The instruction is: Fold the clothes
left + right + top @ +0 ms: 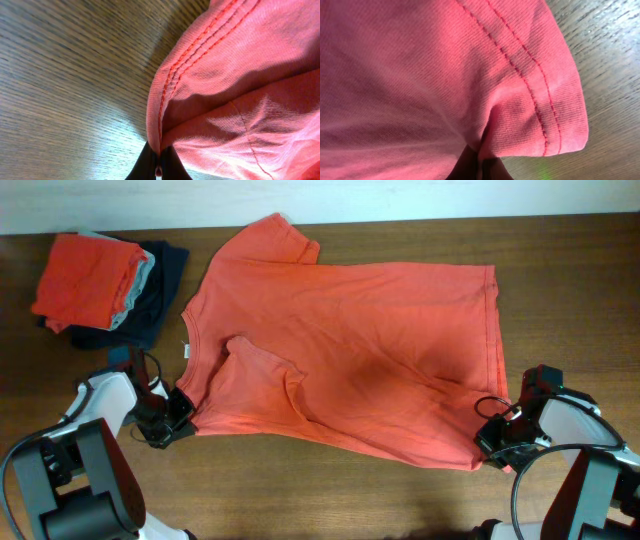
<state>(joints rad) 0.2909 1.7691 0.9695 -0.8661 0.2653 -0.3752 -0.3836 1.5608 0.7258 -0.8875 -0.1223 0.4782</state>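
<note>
An orange-red T-shirt [350, 350] lies spread across the table, collar to the left, hem to the right, one sleeve folded in over its front. My left gripper [180, 418] is shut on the shirt's near-left edge; the left wrist view shows the stitched collar edge pinched between the dark fingertips [147, 167]. My right gripper [493, 442] is shut on the near-right hem corner; the right wrist view shows that corner [555, 115] bunched into the closed fingers [465, 167].
A stack of folded clothes [90, 275] sits at the back left: an orange-red one on top, a pale grey one under it, and a dark navy garment [160, 290] beneath. The table's wood [560, 290] shows to the right of the shirt.
</note>
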